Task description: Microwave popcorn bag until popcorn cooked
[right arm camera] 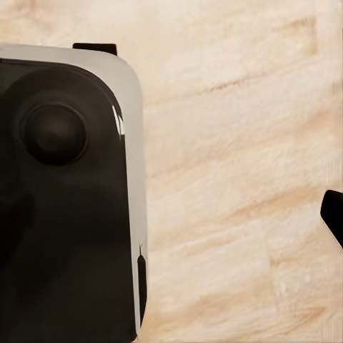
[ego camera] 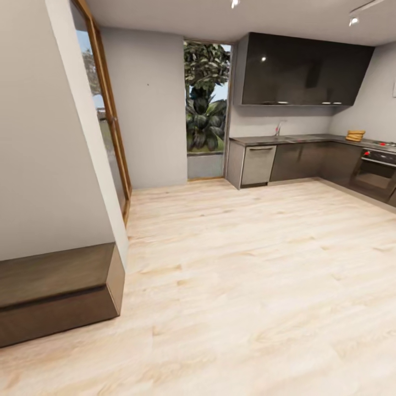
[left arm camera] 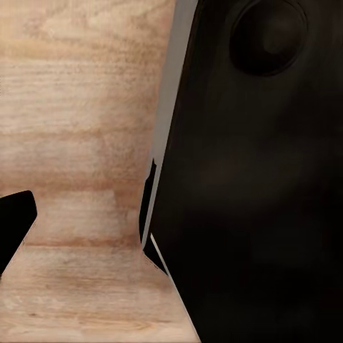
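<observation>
Pale wood floor [ego camera: 236, 286] spreads out from the nearest edge of the head view and runs all the way to the cabinets. Close on the left a dark brown low bench [ego camera: 55, 291] sits against the foot of a white wall [ego camera: 38, 137], and past it a wood-framed glass door [ego camera: 110, 121] stands along that side.

In the left wrist view the same floor [left arm camera: 78, 128] lies below, with a large black rounded body of the robot [left arm camera: 257, 186] taking up much of the frame and one dark fingertip [left arm camera: 14, 221] poking in at the edge. The right wrist view likewise looks down on floor [right arm camera: 236, 164], beside a black, grey-edged part of the robot [right arm camera: 64, 207], with a dark fingertip [right arm camera: 333, 214] at the border. Only a sliver of each pincer is visible, so I cannot tell whether either is apart or together.

Farther off, the grey countertop [ego camera: 291, 139] tops a row of dark cabinets [ego camera: 308, 159], with a steel dishwasher front [ego camera: 258, 164] at the near end and a tap [ego camera: 278, 128] above. Glossy dark wall cupboards [ego camera: 302, 69] hang overhead. A tall window [ego camera: 206, 104] shows green plants outside. At the far right, the popcorn bag [ego camera: 355, 135] stands on the countertop, just beside the hob [ego camera: 384, 143], above the built-in oven [ego camera: 377, 173] with its red knob.
</observation>
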Available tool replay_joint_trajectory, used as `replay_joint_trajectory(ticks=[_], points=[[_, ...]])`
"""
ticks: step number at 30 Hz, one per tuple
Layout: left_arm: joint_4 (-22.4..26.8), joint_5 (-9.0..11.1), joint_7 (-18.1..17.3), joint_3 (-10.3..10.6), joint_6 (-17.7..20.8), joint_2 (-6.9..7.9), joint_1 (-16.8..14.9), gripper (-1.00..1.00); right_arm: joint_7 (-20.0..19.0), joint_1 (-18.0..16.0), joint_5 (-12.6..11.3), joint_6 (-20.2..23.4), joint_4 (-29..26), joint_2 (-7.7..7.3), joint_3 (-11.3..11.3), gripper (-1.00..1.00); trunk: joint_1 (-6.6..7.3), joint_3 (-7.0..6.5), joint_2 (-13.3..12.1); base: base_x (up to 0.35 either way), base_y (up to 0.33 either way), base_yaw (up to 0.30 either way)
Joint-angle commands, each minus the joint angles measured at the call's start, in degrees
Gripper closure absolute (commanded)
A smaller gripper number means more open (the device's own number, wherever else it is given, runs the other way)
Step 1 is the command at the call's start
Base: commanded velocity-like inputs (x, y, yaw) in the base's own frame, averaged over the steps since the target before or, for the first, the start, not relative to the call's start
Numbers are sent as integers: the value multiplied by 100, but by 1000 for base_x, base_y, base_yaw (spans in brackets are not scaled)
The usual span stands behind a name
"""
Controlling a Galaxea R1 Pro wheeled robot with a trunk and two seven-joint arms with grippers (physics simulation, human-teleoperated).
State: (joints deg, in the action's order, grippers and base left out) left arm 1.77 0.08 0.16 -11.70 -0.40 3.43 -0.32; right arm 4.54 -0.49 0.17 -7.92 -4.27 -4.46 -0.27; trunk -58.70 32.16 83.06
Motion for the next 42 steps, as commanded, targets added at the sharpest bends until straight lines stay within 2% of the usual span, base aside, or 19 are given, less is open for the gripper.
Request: replay_joint_trajectory(ticks=[1,9,42], points=[[-1,1,2,-25,-4,0,-3,-100,9,-3,-2,-18,5,3,-12,-100,-3,5,2,339,0,0],[-1,1,2,-25,-4,0,-3,-100,4,-3,-8,-17,5,73,-26,-100,-3,5,2,339,0,-106],[-1,1,2,-25,-4,-8,-3,-100,3,-3,-8,-17,5,77,-24,-100,-3,5,2,339,0,-294]])
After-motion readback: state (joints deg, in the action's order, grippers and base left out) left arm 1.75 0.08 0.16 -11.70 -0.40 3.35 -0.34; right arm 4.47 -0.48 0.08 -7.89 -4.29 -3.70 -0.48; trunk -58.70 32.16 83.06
